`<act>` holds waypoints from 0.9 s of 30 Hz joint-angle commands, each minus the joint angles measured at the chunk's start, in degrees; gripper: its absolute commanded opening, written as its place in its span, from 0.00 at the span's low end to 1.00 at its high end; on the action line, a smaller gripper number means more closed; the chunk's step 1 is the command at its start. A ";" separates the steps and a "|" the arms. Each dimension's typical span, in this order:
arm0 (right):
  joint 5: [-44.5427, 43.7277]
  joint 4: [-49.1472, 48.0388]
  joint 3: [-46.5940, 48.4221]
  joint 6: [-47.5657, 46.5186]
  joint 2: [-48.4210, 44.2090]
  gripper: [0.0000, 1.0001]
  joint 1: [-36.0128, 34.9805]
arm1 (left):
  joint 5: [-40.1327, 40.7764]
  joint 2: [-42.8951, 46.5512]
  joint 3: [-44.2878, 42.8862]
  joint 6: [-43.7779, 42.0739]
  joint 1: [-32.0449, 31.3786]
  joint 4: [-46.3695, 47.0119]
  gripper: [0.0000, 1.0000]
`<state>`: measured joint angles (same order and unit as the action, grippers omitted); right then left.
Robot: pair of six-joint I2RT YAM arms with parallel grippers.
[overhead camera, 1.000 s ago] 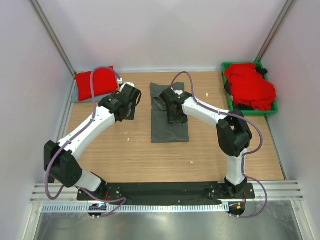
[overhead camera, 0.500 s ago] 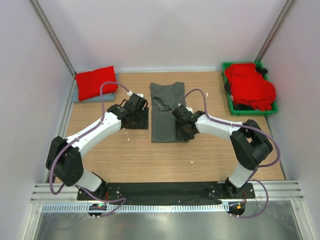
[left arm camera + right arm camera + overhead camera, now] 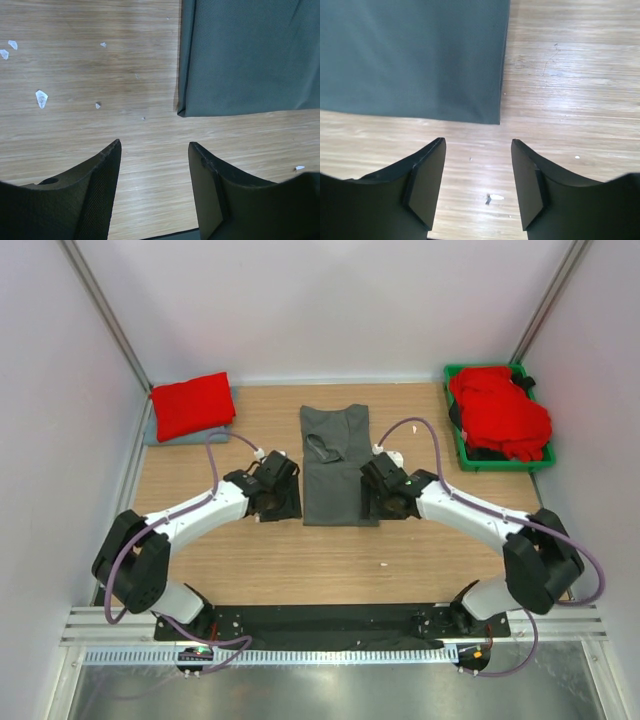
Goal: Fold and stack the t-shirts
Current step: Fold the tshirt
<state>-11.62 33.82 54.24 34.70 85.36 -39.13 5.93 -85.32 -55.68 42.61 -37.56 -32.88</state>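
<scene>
charcoal t-shirt (image 3: 338, 465), where's it at right now, and what are the hands doing? –dan

standing right by it. it's flat on the table (image 3: 300, 560), folded into a long rectangle. the left hand (image 3: 280, 502) sits low just off the shirt's left corner at the end facing the arm bases (image 3: 330, 620). the right hand (image 3: 382, 502) is just off the right corner at that same end. both are about half open with nothing in them, only bare wood between the fingers. can't tell if the tips touch the wood. –kit

and the others? –dan

folded red t-shirt (image 3: 192, 405) is well off to the charcoal one's far left. it's lying on a pale blue-grey t-shirt (image 3: 160, 433) that only peeks out underneath. the heap of red t-shirts (image 3: 500, 412) is well off to its far right, crumpled in the green bin (image 3: 505, 466), with something dark showing at the edges. few white flecks (image 3: 41, 98) on the wood left of the shirt's corner. –kit
</scene>
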 commanded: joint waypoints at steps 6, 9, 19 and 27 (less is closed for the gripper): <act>7.65 -5.16 -7.65 1.34 -10.47 0.65 5.29 | -0.75 2.44 3.73 6.17 -0.58 8.62 0.57; 10.90 -8.33 -10.64 1.34 -11.09 0.66 7.93 | -1.45 1.65 4.79 7.31 -0.67 10.55 0.57; 22.42 -18.44 -18.02 2.57 -8.99 0.60 13.82 | -4.52 -0.99 10.59 11.79 -0.67 20.04 0.52; 24.19 -23.36 -19.96 3.62 -4.86 0.57 14.61 | -5.06 -2.83 13.40 13.20 -0.67 23.83 0.48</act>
<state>10.92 14.37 35.07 37.63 78.52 -24.77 1.37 -87.39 -43.18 54.72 -38.13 -12.75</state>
